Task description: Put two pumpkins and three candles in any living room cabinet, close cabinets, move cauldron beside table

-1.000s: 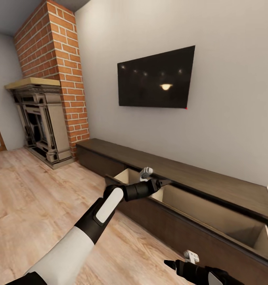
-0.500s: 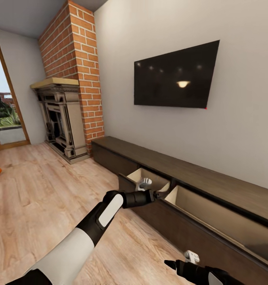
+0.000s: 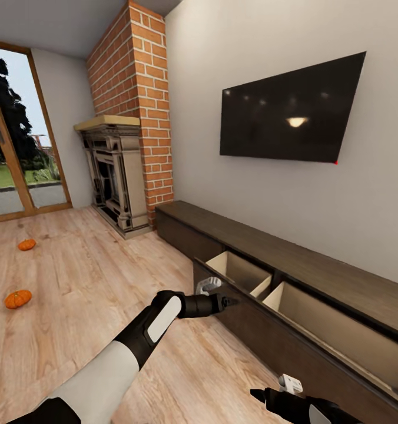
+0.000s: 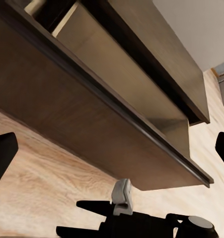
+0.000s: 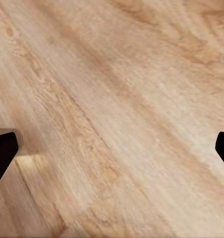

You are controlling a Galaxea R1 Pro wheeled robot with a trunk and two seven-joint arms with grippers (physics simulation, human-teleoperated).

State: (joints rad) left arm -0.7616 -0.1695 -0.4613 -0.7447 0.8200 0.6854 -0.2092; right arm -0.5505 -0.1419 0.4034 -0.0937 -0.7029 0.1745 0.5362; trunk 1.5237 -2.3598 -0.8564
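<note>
The long dark-brown cabinet (image 3: 293,268) runs along the wall, with two of its drawers (image 3: 241,272) pulled out and their beige insides bare. My left gripper (image 3: 228,302) hangs open just in front of the nearer drawer front, holding nothing. In the left wrist view its fingertips (image 4: 2,153) stand wide apart before the cabinet (image 4: 92,114). Two orange pumpkins lie on the floor far to the left, one (image 3: 17,298) nearer and one (image 3: 26,244) farther. My right gripper (image 3: 259,393) is low above the floor, open and empty, and shows too as right gripper (image 4: 77,217).
A brick chimney (image 3: 137,88) with a dark fireplace (image 3: 113,176) stands left of the cabinet. A black TV (image 3: 290,112) hangs on the wall above it. A glass door (image 3: 16,153) is at the far left. Wood floor (image 3: 105,265) stretches between me and the pumpkins.
The camera has turned left, bringing the door and the two pumpkins into view. My left gripper has drawn back from over the open drawer to in front of it.
</note>
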